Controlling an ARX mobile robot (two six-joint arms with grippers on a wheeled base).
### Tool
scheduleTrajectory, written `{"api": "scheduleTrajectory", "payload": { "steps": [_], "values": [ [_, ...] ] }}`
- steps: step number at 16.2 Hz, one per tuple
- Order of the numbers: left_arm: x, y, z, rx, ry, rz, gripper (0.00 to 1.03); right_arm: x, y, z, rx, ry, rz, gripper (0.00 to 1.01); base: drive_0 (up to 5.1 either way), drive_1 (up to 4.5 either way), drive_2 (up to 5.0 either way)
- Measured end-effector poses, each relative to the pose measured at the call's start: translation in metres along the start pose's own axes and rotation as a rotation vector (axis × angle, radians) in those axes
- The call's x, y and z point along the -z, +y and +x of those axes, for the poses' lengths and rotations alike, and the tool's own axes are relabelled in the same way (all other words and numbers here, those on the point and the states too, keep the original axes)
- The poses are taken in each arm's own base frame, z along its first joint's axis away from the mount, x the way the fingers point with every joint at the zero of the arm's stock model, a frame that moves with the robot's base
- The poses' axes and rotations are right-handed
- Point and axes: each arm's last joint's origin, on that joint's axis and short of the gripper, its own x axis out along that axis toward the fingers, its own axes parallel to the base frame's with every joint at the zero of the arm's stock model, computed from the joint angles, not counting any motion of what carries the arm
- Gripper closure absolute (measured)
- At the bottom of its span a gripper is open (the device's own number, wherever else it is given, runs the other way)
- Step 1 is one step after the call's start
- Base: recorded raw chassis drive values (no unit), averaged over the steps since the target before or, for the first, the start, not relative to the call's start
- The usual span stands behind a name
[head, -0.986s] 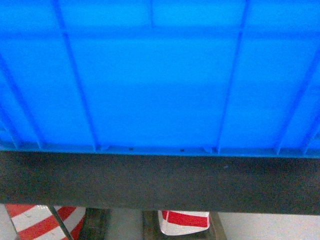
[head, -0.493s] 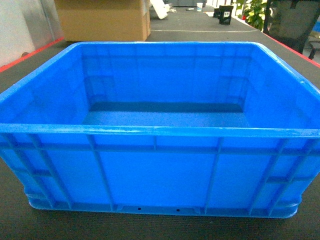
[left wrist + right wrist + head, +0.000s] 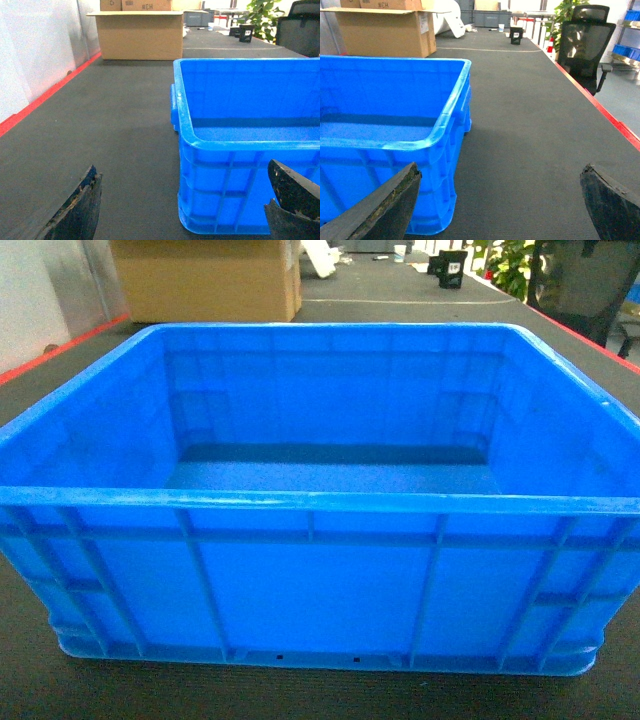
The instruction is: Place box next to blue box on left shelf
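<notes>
The box (image 3: 320, 580) is a big bright-blue crate with ribbed walls and a thick rim, standing empty on a dark mat and filling the head view. Neither gripper shows in the head view. My left gripper (image 3: 182, 170) is open, its dark fingers (image 3: 82, 210) spread either side of the box's (image 3: 235, 180) near left corner, not touching it. My right gripper (image 3: 501, 170) is open too, low by the box's (image 3: 380, 165) near right corner, with that corner and bare mat between its fingers (image 3: 607, 200). The other blue box and the left shelf are out of view.
A brown cardboard carton (image 3: 205, 280) stands behind the crate at the far left. Red stripes edge the mat on the left (image 3: 45, 95) and right (image 3: 605, 112). A white panel (image 3: 35, 55) runs along the left; a black office chair (image 3: 582, 45) stands beyond the right edge.
One second ago the head view was filled by the crate's ribbed wall above a dark edge. Since half a second ago it looks down into the crate, and nothing has moved.
</notes>
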Motion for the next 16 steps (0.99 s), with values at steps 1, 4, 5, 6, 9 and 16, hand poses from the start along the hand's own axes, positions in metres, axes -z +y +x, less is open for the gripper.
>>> {"api": "scheduleTrajectory", "payload": {
  "steps": [1, 4, 5, 6, 9, 16],
  "values": [
    [0.0, 0.0, 0.0, 0.0, 0.0, 0.0, 0.05, 0.0, 0.0, 0.0, 0.0, 0.0, 0.0, 0.03, 0.0, 0.0, 0.0],
    [0.0, 0.0, 0.0, 0.0, 0.0, 0.0, 0.05, 0.0, 0.0, 0.0, 0.0, 0.0, 0.0, 0.03, 0.0, 0.0, 0.0],
    [0.0, 0.0, 0.0, 0.0, 0.0, 0.0, 0.05, 0.0, 0.0, 0.0, 0.0, 0.0, 0.0, 0.03, 0.0, 0.0, 0.0],
    [0.0, 0.0, 0.0, 0.0, 0.0, 0.0, 0.05, 0.0, 0.0, 0.0, 0.0, 0.0, 0.0, 0.03, 0.0, 0.0, 0.0],
    [0.0, 0.0, 0.0, 0.0, 0.0, 0.0, 0.05, 0.0, 0.0, 0.0, 0.0, 0.0, 0.0, 0.03, 0.0, 0.0, 0.0],
    [0.0, 0.0, 0.0, 0.0, 0.0, 0.0, 0.05, 0.0, 0.0, 0.0, 0.0, 0.0, 0.0, 0.03, 0.0, 0.0, 0.0]
  ]
}}
